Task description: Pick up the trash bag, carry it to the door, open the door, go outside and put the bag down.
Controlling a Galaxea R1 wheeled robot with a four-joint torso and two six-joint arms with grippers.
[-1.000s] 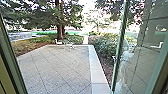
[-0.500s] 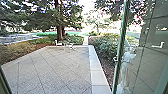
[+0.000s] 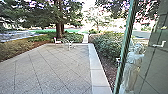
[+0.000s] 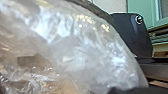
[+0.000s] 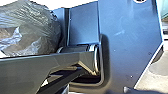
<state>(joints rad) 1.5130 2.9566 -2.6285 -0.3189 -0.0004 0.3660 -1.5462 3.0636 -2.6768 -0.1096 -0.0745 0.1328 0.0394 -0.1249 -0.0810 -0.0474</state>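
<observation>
Robot (image 5: 127, 40) rolled fwd since earlier frame, open glass door (image 3: 127, 42) alongside, w/ trash bag (image 4: 75, 50) close up at the L wrist, so prob nearer that arm than the R, long axis unclear, & can't say if either gripper's clamped or spread

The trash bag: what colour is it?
The bag is clear, greyish; best in the left wrist view.

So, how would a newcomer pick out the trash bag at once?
In the right wrist view, find the robot's wide dark plate, then the jointed bar beside it. Behind that bar bulges the trash bag. Unlike those smooth parts, it is crinkled, see-through plastic with brown inside.
</observation>
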